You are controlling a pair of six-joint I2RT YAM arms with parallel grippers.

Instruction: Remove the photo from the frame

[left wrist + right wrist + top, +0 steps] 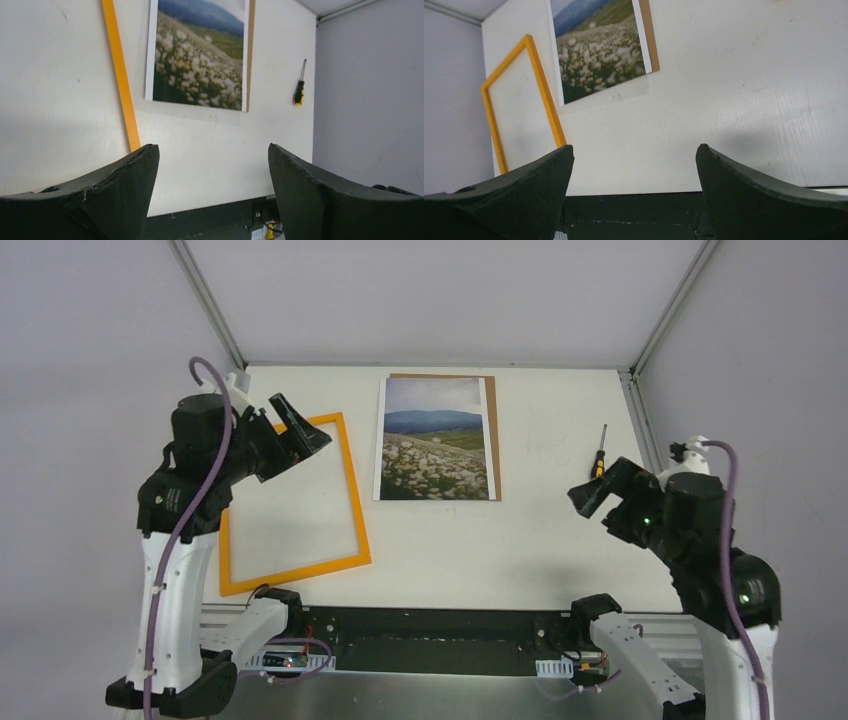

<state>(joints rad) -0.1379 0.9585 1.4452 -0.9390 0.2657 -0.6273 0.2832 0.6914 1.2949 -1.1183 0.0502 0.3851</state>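
In the top view, the photo (pixel 436 438) lies flat at upper centre on a brown backing board (pixel 493 430), outside the orange frame (pixel 354 490). The frame rests tilted at left centre, just beside the photo, with bare table (pixel 540 540) showing through it. A screwdriver (pixel 600 455) lies at the upper right. The 2 tools, left gripper (pixel 300 425) and right gripper (pixel 598 488), hang spread wide, holding nothing.

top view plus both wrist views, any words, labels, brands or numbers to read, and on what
No readable text in any view.
photo: a landscape only, no caption.
frame, backing board, screwdriver: no markings visible.
white tags by the arm bases: too small to read.
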